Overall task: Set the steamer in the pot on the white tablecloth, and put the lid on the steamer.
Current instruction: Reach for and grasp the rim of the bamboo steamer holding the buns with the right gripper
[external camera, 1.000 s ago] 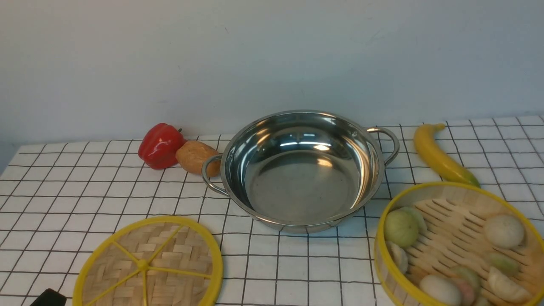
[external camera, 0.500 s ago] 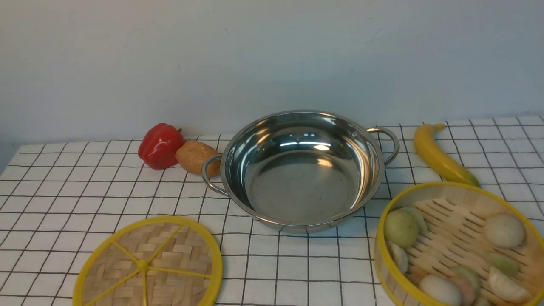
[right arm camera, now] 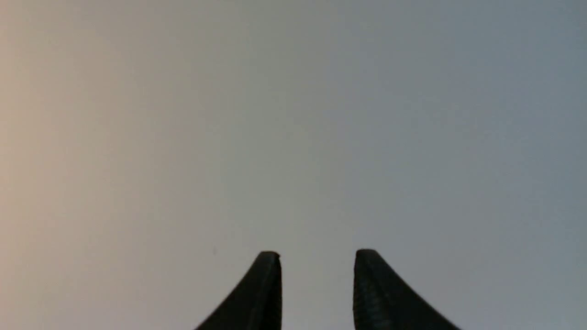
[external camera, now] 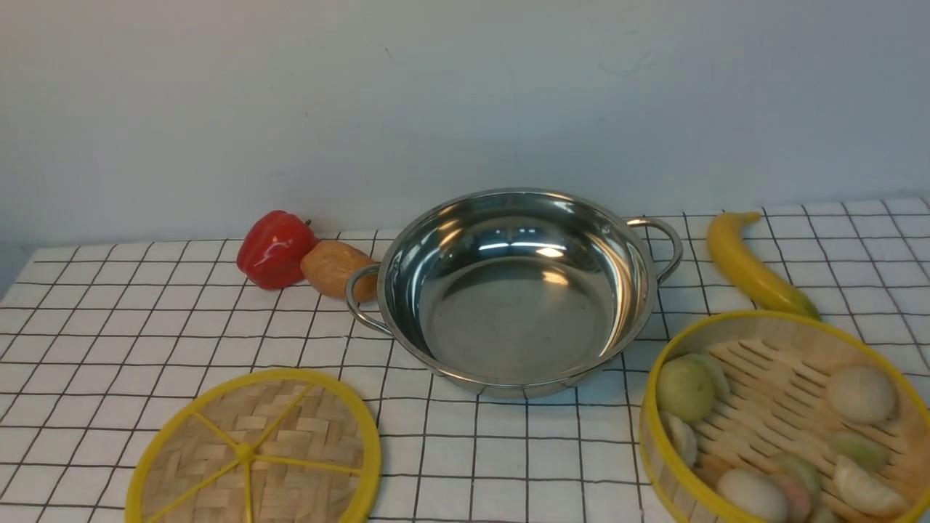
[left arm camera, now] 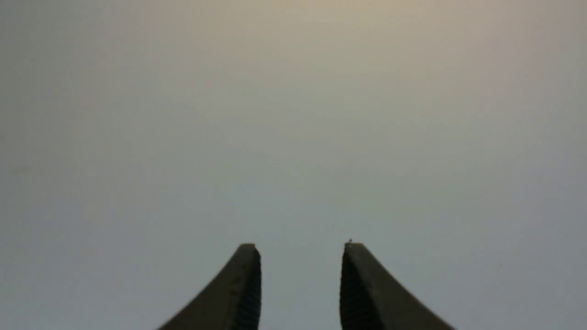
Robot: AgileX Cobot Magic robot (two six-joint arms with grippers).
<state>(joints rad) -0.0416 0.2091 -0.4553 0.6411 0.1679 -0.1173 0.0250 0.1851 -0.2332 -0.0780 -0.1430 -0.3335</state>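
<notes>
Round bamboo steamer [external camera: 770, 407] with yellow rim and slatted base is seen at the near right of the white grid-lined tablecloth [external camera: 145, 327], loaded with pale green and white buns [external camera: 686, 390]; its near and right edges are cut off by the frame. Wide shiny stainless-steel pot [external camera: 516, 319] with two loop handles is placed centre, further back, empty, apart from the steamer by a narrow strip of cloth. Flat woven-bamboo lid [external camera: 251, 454] with yellow rim and five spokes is laid flat at near left, its near edge cropped, well apart from the pot rim.

Bare cloth is left between lid and pot, and across the whole left side. Brown potato-like item [external camera: 336, 269] is set just beside the pot's left handle, contact not clear; red bell pepper [external camera: 275, 248] is touching it. Yellow-green banana [external camera: 748, 265] is laid right of the pot, its green tip hidden behind the steamer rim.

Left gripper [left arm camera: 299, 245] is seen spread, nothing between its fingers, plain wall behind. Right gripper [right arm camera: 316, 251] likewise spread and empty. Neither is visible in the front view.
</notes>
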